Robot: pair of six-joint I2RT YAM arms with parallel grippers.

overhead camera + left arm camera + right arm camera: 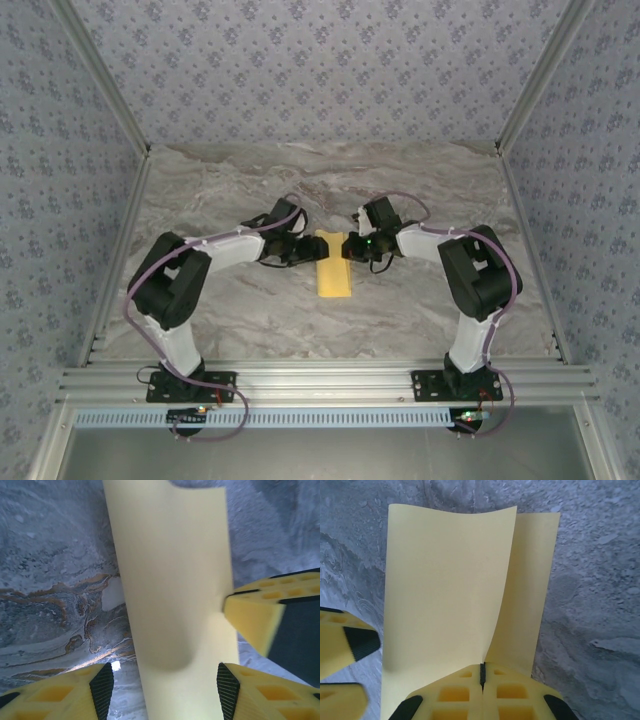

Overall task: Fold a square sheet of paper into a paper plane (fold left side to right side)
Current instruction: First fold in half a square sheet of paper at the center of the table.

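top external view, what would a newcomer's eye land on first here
The yellow square sheet of paper, folded into a narrow strip at the middle of the marble table. Both arms reach in to it: the right claw is shut on one edge with a flap curling up, and the left claw is open astride the strip.

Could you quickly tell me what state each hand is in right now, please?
Left hand: open, fingers either side of the square sheet of paper, not gripping it.
Right hand: closed, pinching the sheet's lifted layer.
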